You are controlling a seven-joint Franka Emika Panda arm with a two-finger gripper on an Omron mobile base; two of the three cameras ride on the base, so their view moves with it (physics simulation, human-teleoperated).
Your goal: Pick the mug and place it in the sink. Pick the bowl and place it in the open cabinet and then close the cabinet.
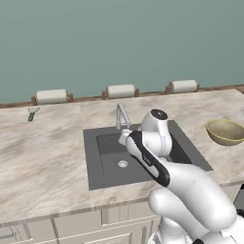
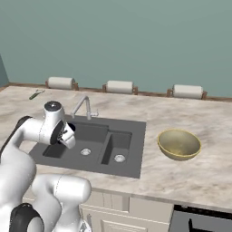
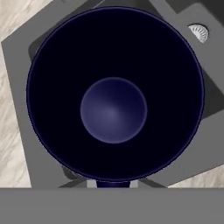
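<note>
The hand grips the dark navy cylindrical mug (image 3: 113,109) by its handle above the dark grey double-basin sink (image 3: 17,65); likely rigid, light, glossy-slick; handle hold suits.

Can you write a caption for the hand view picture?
Looking down into the dark mug, held above the grey sink.

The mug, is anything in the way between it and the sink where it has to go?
Nothing visible is. In the hand view the mug sits right under the camera, with the dark sink directly below it. The base views show bare basins; the faucet stands at the back rim, off to the side.
</note>
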